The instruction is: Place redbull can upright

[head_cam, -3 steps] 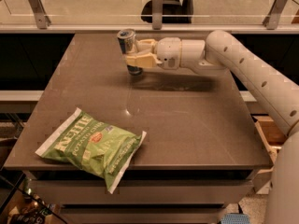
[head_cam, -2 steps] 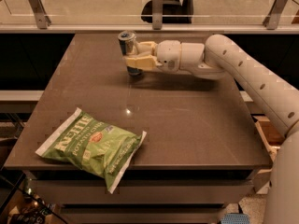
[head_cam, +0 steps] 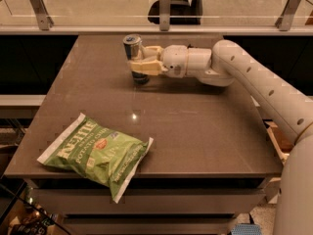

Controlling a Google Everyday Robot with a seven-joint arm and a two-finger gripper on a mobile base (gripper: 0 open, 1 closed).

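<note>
The redbull can (head_cam: 133,48) is a slim silver and blue can standing nearly upright at the back middle of the brown table (head_cam: 195,126). Its silver top leans slightly to the left. My gripper (head_cam: 140,65) reaches in from the right and is shut on the can's middle, with cream fingers (head_cam: 146,66) on either side of it. The can's lower end (head_cam: 141,78) is at the table top; I cannot tell whether it touches.
A green chip bag (head_cam: 98,152) lies flat at the front left of the table. A glass railing with metal posts (head_cam: 165,6) runs behind the table. My white arm (head_cam: 264,87) stretches across the right side.
The can and gripper have shifted slightly left and down toward the table; the can stays near upright in the grip.
</note>
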